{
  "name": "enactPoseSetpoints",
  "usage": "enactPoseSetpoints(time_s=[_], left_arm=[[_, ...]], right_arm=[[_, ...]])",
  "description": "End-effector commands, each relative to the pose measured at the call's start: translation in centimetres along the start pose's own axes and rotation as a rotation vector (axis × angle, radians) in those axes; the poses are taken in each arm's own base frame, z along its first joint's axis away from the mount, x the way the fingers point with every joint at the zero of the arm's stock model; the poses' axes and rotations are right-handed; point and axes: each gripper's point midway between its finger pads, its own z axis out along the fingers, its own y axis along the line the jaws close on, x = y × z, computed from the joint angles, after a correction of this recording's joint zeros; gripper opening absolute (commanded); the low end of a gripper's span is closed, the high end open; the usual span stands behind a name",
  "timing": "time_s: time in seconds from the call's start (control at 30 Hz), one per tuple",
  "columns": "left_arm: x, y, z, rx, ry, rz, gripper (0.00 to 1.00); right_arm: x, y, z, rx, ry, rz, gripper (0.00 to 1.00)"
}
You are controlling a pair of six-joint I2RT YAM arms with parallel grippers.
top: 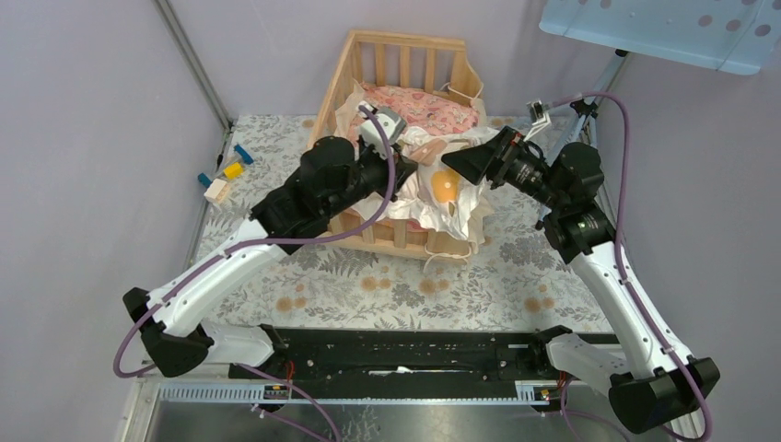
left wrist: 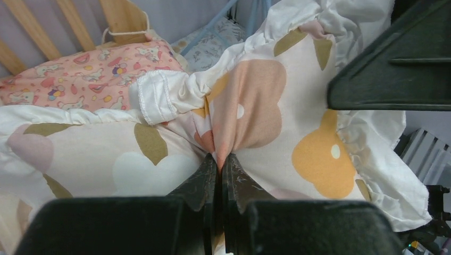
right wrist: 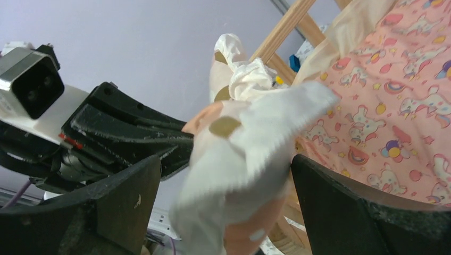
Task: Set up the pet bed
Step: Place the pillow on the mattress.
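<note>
The pet bed [top: 405, 46], a light wooden slatted frame, stands at the back of the table, and its rails [right wrist: 287, 24] show in the right wrist view. A pink patterned cushion [top: 428, 110] lies inside it. A cream ruffled pillow [top: 447, 189] with orange and peach prints hangs over the bed's front right. My left gripper [left wrist: 219, 159] is shut on a pinched fold of this pillow [left wrist: 298, 133]. My right gripper [right wrist: 223, 164] is open, its fingers [right wrist: 340, 207] wide on either side of a blurred white ruffle corner [right wrist: 255, 138]. It sits [top: 460, 158] just right of the pillow.
Small blue, yellow and wooden blocks [top: 226, 175] lie at the table's left edge. A floral cloth [top: 387, 285] covers the table. A light blue perforated board [top: 663, 28] on a stand [top: 589, 101] is at the back right. Purple walls close in on the left and back.
</note>
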Motion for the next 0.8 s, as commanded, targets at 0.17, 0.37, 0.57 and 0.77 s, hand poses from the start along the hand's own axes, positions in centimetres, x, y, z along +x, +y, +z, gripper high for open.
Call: enactPoseSetpoints(time_s=[0.17, 0.37, 0.57, 0.77], left_arm=[[-2.9, -1.9, 1.1, 0.027, -0.125, 0.022, 0.0], [-4.0, -1.5, -0.1, 0.006, -0.174, 0.009, 0.25], [-8.6, 0.2, -6.3, -0.062, -0.337, -0.04, 0.83], [-11.0, 1.9, -11.3, -0.135, -0.389, -0.072, 0.86]], right_arm=[[1.2, 0.5, 1.1, -0.089, 0.052, 0.089, 0.57], [0.4, 0.7, 0.3, -0.069, -0.007, 0.007, 0.08], [-1.6, 3.2, -2.1, -0.135, -0.136, -0.363, 0.0], [-1.0, 8.4, -4.6, -0.406, -0.2, -0.657, 0.05]])
